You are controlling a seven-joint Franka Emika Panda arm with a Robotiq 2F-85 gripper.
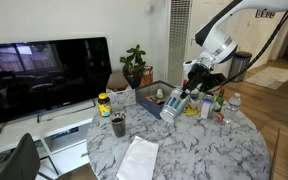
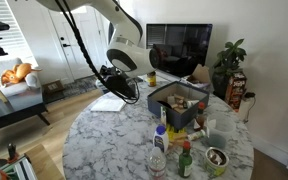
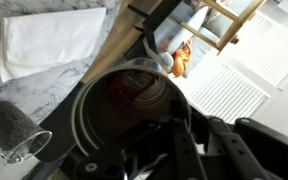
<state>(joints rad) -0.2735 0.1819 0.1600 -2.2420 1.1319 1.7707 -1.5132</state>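
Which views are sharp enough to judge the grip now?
Wrist view: the round silver can is blurred close-up, and the right side is washed out. In an exterior view the black television screen mirrors the room; in both exterior views the gripper is small but readable.

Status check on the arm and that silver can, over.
Gripper shut on the silver can, tilted above the marble table. Dark cup and white cloth on the table nearby. Box and bottles beside it.

place: home living room | signs: 1 flat-screen TV on low white stand; 1 potted plant; round marble table; wood floor; white doors
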